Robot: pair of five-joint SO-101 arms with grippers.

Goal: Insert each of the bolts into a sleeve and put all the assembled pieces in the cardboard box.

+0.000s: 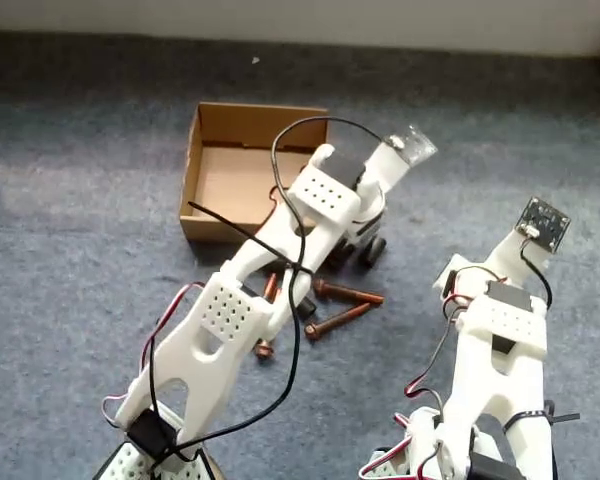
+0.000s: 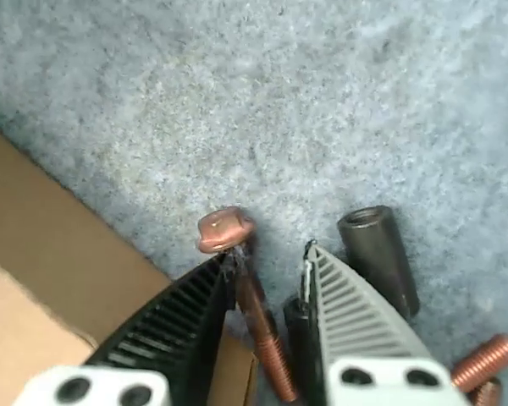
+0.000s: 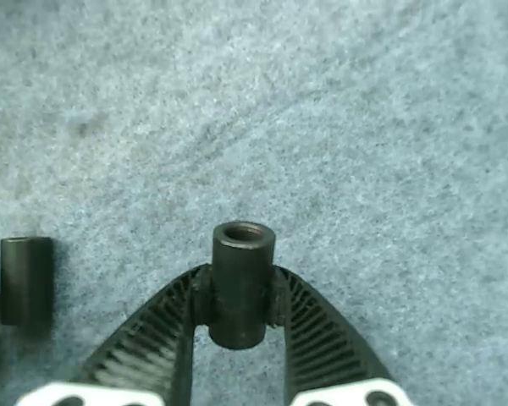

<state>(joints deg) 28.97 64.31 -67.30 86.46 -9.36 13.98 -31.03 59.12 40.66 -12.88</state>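
Observation:
A copper bolt (image 2: 237, 254) lies between the fingers of my left gripper (image 2: 271, 254), its head just past the tips and its shaft against the black finger. The jaws stand apart, wider than the bolt, so this gripper is open. A dark sleeve (image 2: 378, 258) lies on the carpet just beyond the white finger. In the high view the left gripper (image 1: 365, 248) sits by the near right corner of the cardboard box (image 1: 192, 165). My right gripper (image 3: 237, 279) is shut on another dark sleeve (image 3: 242, 254), whose open end points away from the wrist.
Several loose bolts (image 1: 345, 305) lie on the grey carpet just in front of the box. One more sleeve (image 3: 25, 279) lies off to the side in the right wrist view. The box wall (image 2: 42, 271) is very close to the left gripper.

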